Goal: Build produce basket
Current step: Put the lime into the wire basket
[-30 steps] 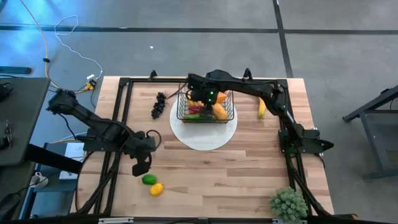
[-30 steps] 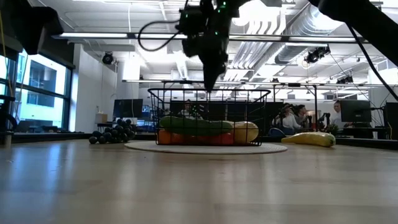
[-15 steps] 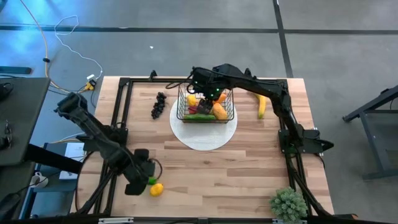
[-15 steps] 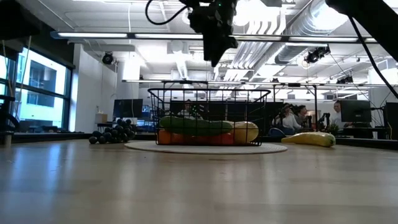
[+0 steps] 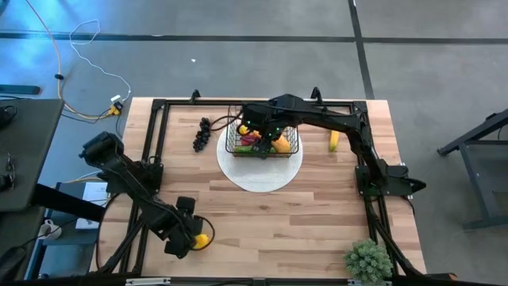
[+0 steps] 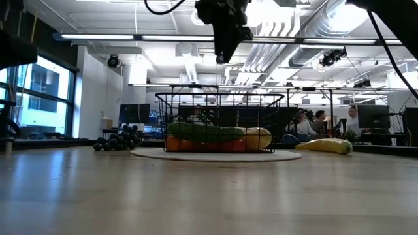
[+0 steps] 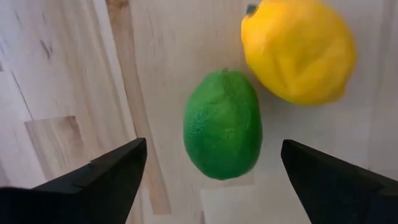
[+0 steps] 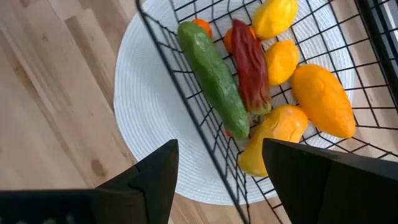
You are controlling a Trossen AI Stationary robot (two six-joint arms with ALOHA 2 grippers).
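L tool (image 5: 184,238) is down at the worktop's (image 5: 317,214) near-left corner, fingers wide apart w/ the green lime (image 7: 222,124) between them – yellow lemon (image 7: 297,50) just beside it, nothing gripped. R tool (image 8: 214,186) hangs over the basket (image 5: 262,141), fingers apart, empty. Basket sits on the white disc (image 5: 262,171), holding produce; grapes (image 5: 203,134) left of it, banana (image 5: 334,140) right.

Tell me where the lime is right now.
In the left wrist view the lime lies on the wooden table between the left gripper's open fingers, right beside the lemon.
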